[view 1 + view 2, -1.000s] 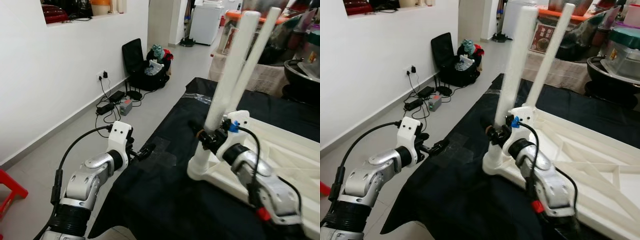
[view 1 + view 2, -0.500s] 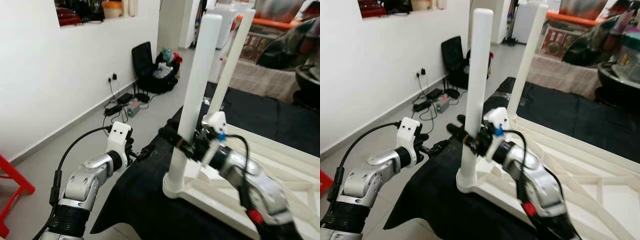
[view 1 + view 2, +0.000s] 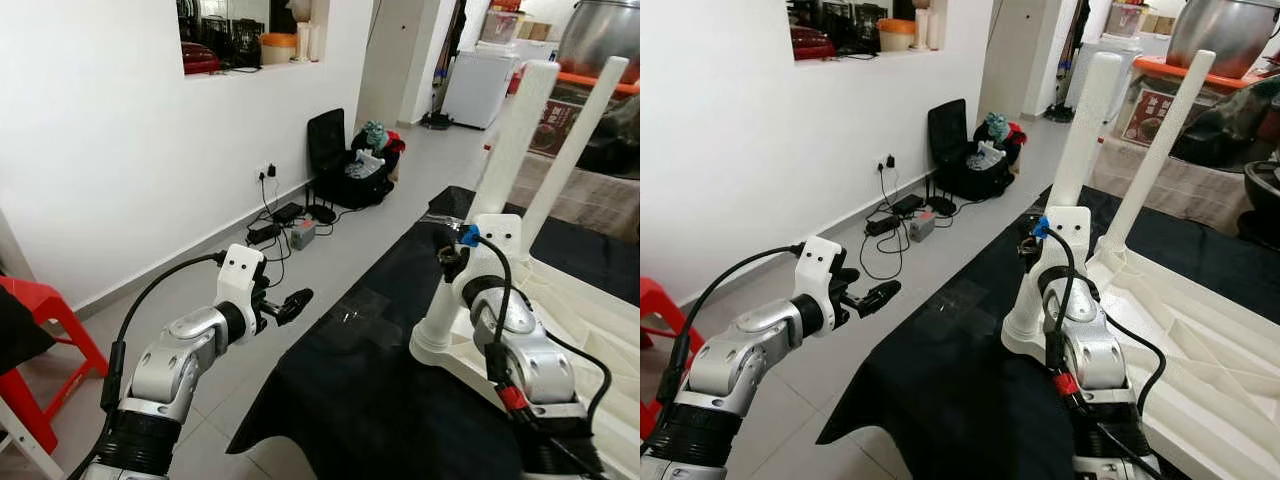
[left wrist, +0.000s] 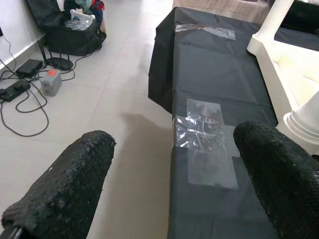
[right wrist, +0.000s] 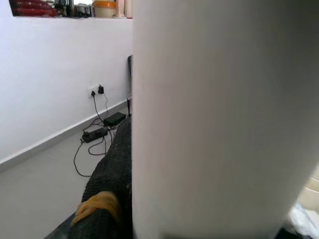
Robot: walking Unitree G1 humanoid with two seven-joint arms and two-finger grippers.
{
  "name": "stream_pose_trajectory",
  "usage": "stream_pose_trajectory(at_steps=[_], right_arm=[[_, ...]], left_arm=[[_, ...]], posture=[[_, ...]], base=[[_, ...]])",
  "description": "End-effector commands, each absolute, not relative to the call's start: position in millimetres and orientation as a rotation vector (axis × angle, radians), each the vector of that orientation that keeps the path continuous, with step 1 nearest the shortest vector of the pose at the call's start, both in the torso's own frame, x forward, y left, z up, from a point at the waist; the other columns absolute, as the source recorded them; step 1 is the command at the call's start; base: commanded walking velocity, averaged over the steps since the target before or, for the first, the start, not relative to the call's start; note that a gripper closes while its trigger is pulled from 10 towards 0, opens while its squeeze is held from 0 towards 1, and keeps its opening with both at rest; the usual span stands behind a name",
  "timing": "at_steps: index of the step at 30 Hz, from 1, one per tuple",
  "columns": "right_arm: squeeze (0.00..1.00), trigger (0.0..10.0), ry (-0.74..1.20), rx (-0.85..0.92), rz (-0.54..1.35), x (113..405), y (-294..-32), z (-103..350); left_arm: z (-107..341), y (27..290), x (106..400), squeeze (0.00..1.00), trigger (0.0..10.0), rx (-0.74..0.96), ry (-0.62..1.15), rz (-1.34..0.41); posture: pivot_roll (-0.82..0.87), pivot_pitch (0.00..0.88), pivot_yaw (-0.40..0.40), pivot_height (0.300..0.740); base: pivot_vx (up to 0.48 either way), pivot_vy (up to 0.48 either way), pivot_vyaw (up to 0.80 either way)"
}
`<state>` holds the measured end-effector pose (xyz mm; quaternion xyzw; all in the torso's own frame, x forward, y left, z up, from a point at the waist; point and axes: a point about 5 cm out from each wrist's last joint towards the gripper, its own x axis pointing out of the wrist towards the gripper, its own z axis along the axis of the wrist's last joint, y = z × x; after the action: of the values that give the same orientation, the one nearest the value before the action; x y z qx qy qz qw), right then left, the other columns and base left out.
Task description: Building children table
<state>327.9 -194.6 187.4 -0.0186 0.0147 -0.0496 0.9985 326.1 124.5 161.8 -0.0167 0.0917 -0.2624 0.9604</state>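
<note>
A white children's table [image 3: 1200, 345] lies upside down on a black cloth [image 3: 370, 400]. Two of its white legs stand up: the near corner leg [image 3: 505, 150] and a farther leg [image 3: 575, 140]. My right gripper [image 3: 447, 255] is shut on the near leg just above its socket; in the right wrist view that leg [image 5: 219, 114] presses against one black finger [image 5: 107, 199]. My left gripper [image 3: 293, 299] hangs open over the floor beside the cloth's edge, holding nothing. The left wrist view looks between its fingers [image 4: 65, 194] at the cloth and the table corner [image 4: 299, 117].
A clear tape patch [image 4: 204, 144] lies on the cloth near its edge. A red stool [image 3: 40, 330] stands at the left. A black bag [image 3: 350, 160] and cables with chargers [image 3: 285, 225] lie along the white wall. Bare tiled floor lies left of the cloth.
The whole picture has swung, so my head has moved. My right gripper has stayed on the near leg, which stands as it did half a second ago. The left arm keeps its pose.
</note>
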Motion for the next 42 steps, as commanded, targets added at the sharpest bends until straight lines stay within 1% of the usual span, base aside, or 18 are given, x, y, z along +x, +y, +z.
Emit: stream_pose_trajectory(at_steps=[1, 3, 4, 5, 6, 10, 17, 22, 23, 27, 28, 29, 30, 35, 36, 38, 39, 42], right_arm=[[0.00, 10.0, 0.206, -0.059, -0.090, 320.6, -192.7, 146.4], [0.03, 10.0, 0.156, 0.006, -0.031, 320.4, -181.5, 153.0], [1.00, 10.0, 0.122, 0.034, 0.063, 321.0, -168.9, 159.2], [1.00, 10.0, 0.088, 0.036, 0.147, 321.2, -159.5, 166.2], [0.00, 10.0, 0.054, 0.030, 0.216, 321.2, -153.5, 173.1], [0.00, 10.0, 0.024, 0.030, 0.267, 321.0, -149.5, 178.8], [0.00, 10.0, -0.193, 0.034, 0.992, 272.0, -116.9, 222.6], [0.00, 9.7, -0.220, 0.035, 1.044, 270.1, -116.5, 228.7], [0.00, 7.2, -0.226, 0.039, 1.050, 270.2, -116.1, 230.3], [0.00, 6.4, -0.232, 0.043, 1.056, 270.6, -115.8, 231.1], [0.00, 3.2, -0.233, 0.045, 1.047, 272.5, -115.9, 231.3], [0.00, 3.2, -0.233, 0.045, 1.047, 272.5, -115.9, 231.3], [0.00, 0.0, -0.226, 0.054, 1.000, 277.7, -117.6, 230.0], [0.00, 0.0, -0.166, 0.030, 0.864, 291.6, -123.1, 221.8], [0.00, 0.0, -0.046, 0.013, 0.486, 319.6, -144.8, 205.3], [0.00, 0.0, -0.046, 0.013, 0.486, 319.6, -144.8, 205.3], [0.00, 0.0, 0.067, 0.105, 0.096, 333.1, -176.1, 185.4], [0.00, 0.0, 0.164, 0.132, -0.173, 331.9, -197.6, 165.5]], left_arm=[[160.8, 121.2, 326.3, 0.00, 10.0, -0.019, 0.191, -0.544], [161.1, 120.3, 326.4, 0.00, 10.0, -0.019, 0.190, -0.548], [161.0, 119.8, 326.4, 0.00, 10.0, -0.020, 0.189, -0.550], [160.9, 119.7, 326.4, 0.00, 10.0, -0.020, 0.189, -0.552], [160.8, 119.9, 326.4, 0.00, 10.0, -0.019, 0.189, -0.553], [160.7, 120.0, 326.3, 0.00, 10.0, -0.019, 0.189, -0.554], [160.5, 119.2, 325.4, 0.00, 10.0, -0.017, 0.184, -0.561], [160.2, 118.9, 324.2, 0.00, 10.0, -0.017, 0.182, -0.561], [159.9, 119.1, 323.6, 0.00, 10.0, -0.017, 0.182, -0.561], [159.7, 119.3, 323.2, 0.00, 10.0, -0.017, 0.182, -0.561], [159.7, 119.5, 323.1, 0.00, 10.0, -0.016, 0.182, -0.561], [159.7, 119.5, 323.1, 0.00, 10.0, -0.016, 0.182, -0.561], [159.9, 119.7, 323.1, 0.00, 10.0, -0.015, 0.182, -0.562], [160.3, 119.8, 323.3, 0.00, 10.0, -0.013, 0.181, -0.563], [161.0, 120.4, 323.6, 0.00, 10.0, -0.012, 0.180, -0.562], [161.0, 120.4, 323.6, 0.00, 10.0, -0.012, 0.180, -0.562], [161.1, 120.8, 323.4, 0.00, 10.0, -0.009, 0.181, -0.560], [161.0, 121.5, 323.1, 0.00, 10.0, -0.007, 0.182, -0.559]], posture=[[0.09, 0.000, -0.079, 0.740], [0.09, 0.000, -0.079, 0.740], [0.09, 0.000, -0.078, 0.740], [0.09, 0.000, -0.081, 0.740], [0.09, 0.000, -0.081, 0.740], [0.09, 0.000, -0.081, 0.740], [0.10, 0.000, -0.091, 0.740], [0.11, 0.000, -0.093, 0.740], [0.11, 0.000, -0.093, 0.740], [0.11, 0.000, -0.093, 0.740], [0.11, 0.000, -0.090, 0.740], [0.11, 0.000, -0.090, 0.740], [0.11, 0.000, -0.089, 0.740], [0.11, 0.000, -0.088, 0.740], [0.11, 0.000, -0.085, 0.740], [0.11, 0.000, -0.085, 0.740], [0.12, 0.000, -0.085, 0.740], [0.12, 0.000, -0.083, 0.740]], base=[[0.000, 0.000, 0.00], [0.000, 0.000, 0.00], [0.000, 0.000, 0.00], [0.000, 0.000, 0.00], [0.000, 0.000, 0.00], [0.000, 0.000, 0.00], [0.000, 0.000, 0.00], [0.000, 0.000, 0.00], [0.000, 0.000, 0.00], [0.000, 0.000, 0.00], [0.000, 0.000, 0.00], [0.000, 0.000, 0.00], [0.000, 0.000, 0.00], [0.000, 0.000, 0.00], [0.000, 0.000, 0.00], [0.000, 0.000, 0.00], [0.000, 0.000, 0.00], [0.000, 0.000, 0.00]])
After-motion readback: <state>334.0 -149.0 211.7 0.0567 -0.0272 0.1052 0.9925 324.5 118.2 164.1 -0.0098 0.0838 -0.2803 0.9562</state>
